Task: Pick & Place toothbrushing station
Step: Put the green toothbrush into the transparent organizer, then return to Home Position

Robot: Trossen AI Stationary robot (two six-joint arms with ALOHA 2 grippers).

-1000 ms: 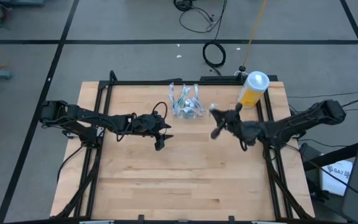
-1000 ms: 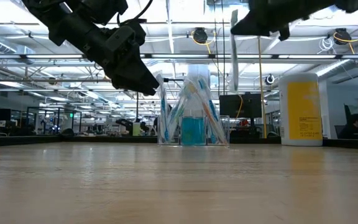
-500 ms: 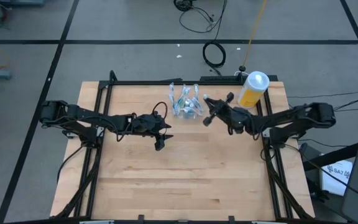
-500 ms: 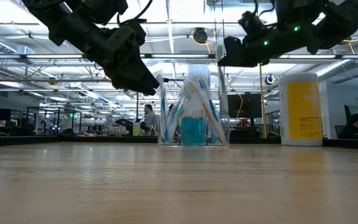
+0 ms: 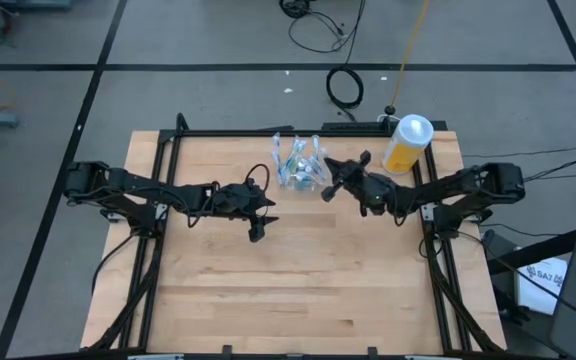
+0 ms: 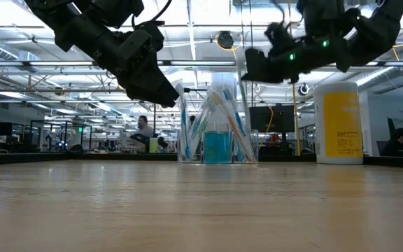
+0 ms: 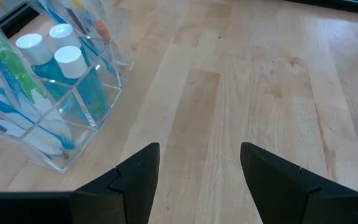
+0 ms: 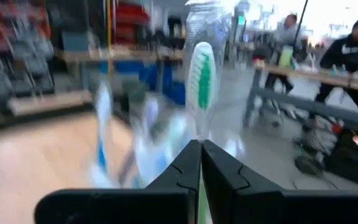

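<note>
Toothbrush, clamped in our right gripper, hung just right of the clear cup at the table's far side; next we judged lowering it inside. Our left gripper waited nearby, fingers apart.

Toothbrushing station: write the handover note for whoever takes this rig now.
Right pincer: shut on a toothbrush, raised beside the clear cup.
Left pincer: open, empty, above bare table near the cup.
Cup sits at the table's far middle with toothbrushes and three teal mouthwash bottles inside.
Done: most brushes and bottles are in.
Left: place the held toothbrush in the cup.
</note>
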